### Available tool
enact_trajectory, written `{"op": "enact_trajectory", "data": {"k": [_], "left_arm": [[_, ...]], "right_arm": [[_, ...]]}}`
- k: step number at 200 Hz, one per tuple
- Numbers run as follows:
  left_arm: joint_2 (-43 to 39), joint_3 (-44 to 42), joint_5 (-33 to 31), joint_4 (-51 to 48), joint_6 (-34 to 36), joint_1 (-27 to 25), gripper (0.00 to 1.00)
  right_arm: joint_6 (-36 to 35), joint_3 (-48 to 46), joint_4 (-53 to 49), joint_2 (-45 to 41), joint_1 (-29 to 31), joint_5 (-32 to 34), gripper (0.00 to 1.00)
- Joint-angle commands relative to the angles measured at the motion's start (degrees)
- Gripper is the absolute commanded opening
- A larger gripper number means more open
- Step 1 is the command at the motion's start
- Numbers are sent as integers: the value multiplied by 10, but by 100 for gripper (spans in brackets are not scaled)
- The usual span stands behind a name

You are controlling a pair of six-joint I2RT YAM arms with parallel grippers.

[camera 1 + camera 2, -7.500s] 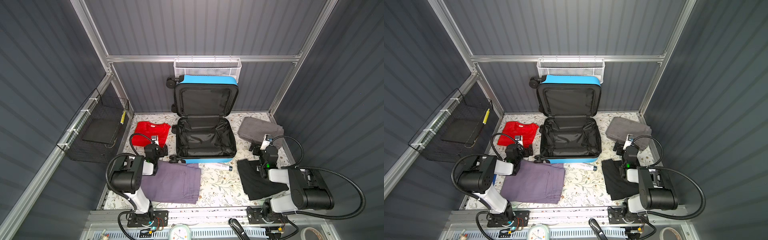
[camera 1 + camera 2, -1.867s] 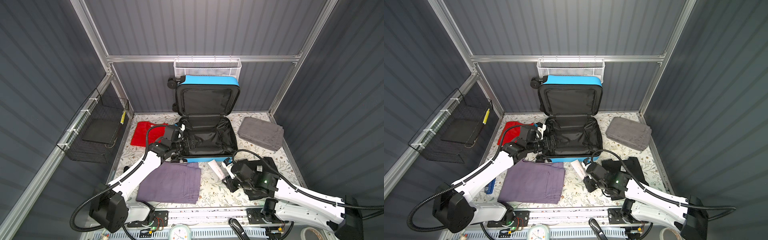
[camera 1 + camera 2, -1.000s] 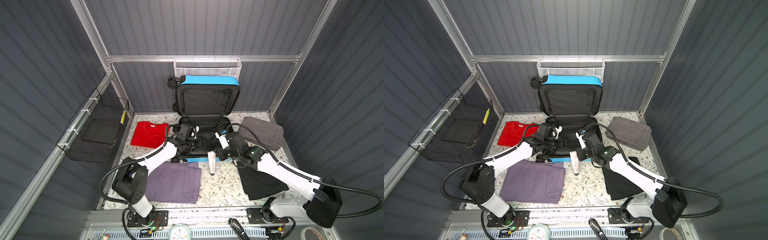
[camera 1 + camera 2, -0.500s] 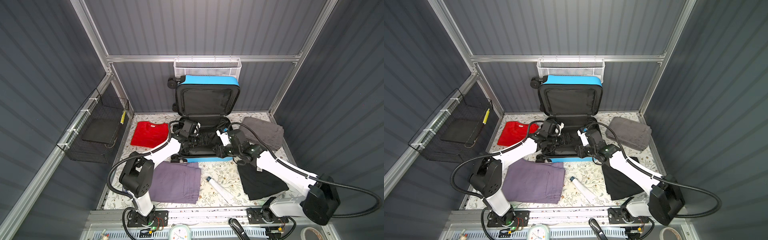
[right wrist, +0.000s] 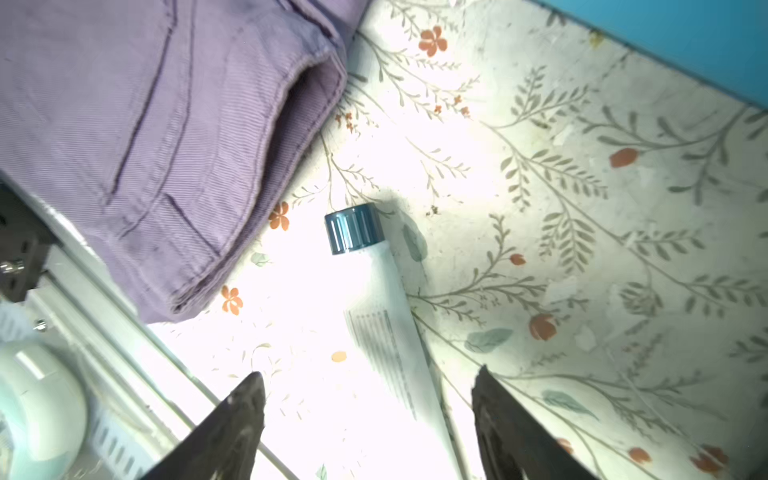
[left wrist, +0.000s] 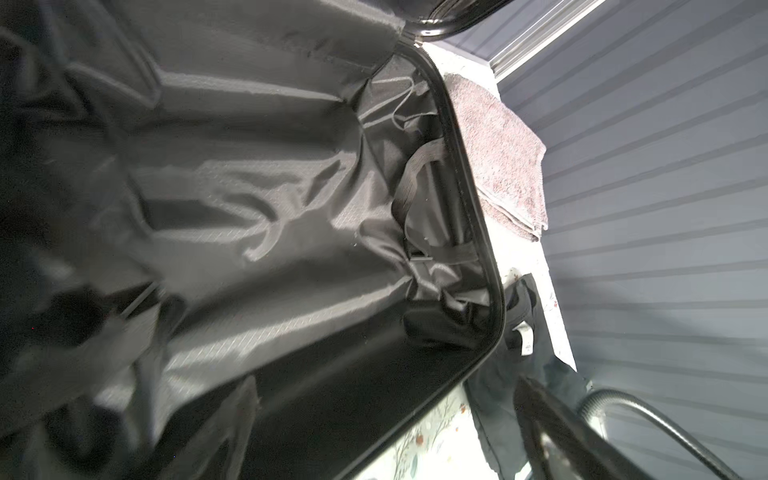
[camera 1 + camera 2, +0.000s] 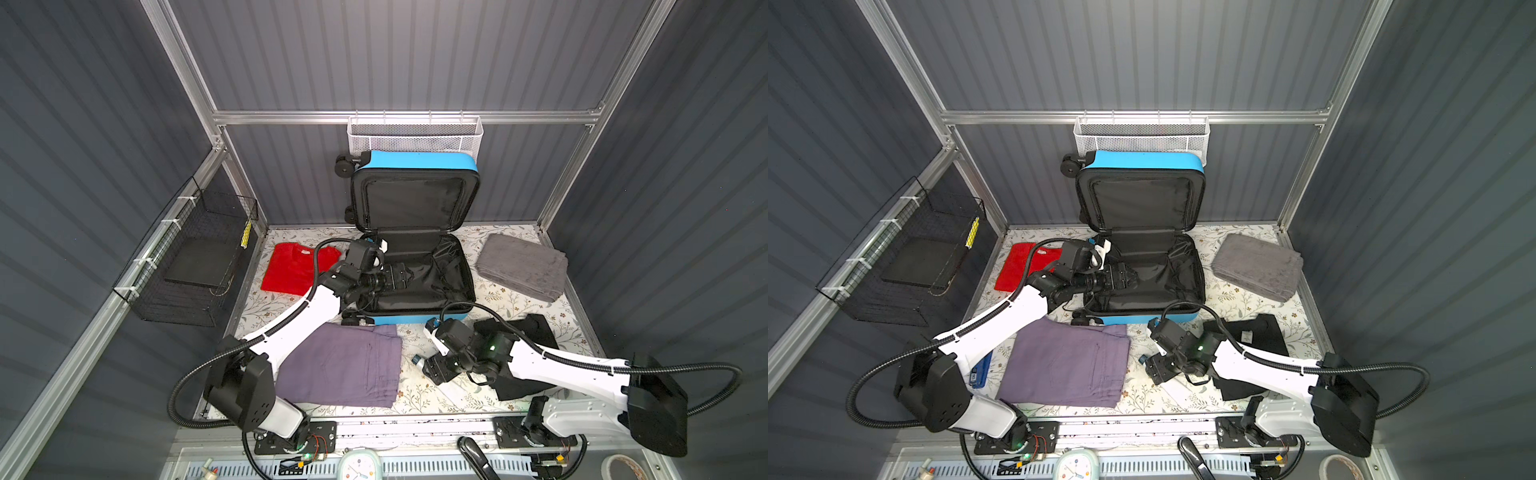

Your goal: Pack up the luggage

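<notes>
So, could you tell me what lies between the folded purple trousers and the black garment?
A white tube with a blue cap lies there, under the right gripper; both top views show it.

The small bright blue hard-shell suitcase (image 7: 432, 274) lies open on the floral counter (image 7: 419, 397), its black-lined lid standing upright at the rear.

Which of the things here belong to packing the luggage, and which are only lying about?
For the job: luggage, red shirt, purple trousers, grey towel, black garment, white tube.
Lying about: white mesh basket, black wire basket, clock.
</notes>
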Motion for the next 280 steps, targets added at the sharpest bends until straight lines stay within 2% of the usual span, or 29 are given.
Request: {"op": "enact_trajectory", "data": {"k": [1, 42, 126, 186, 234, 280], "left_arm": [[-36, -25, -18, -35, 5, 17, 100], [-87, -72, 21, -23, -20, 87, 100], [-87, -71, 21, -28, -14, 92, 100], [-90, -71, 22, -26, -21, 92, 100], [-89, -69, 30, -22, -26, 92, 100], [-93, -73, 46, -11, -14, 92, 100]], "right_arm": [[10, 19, 5, 39, 13, 27, 79], [-13, 53, 10, 109, 24, 41, 79], [-50, 108, 16, 199, 27, 60, 72], [-70, 115, 4, 225, 35, 73, 51], [-66, 112, 7, 195, 35, 83, 31], [-57, 119, 3, 132, 24, 99, 26]]}}
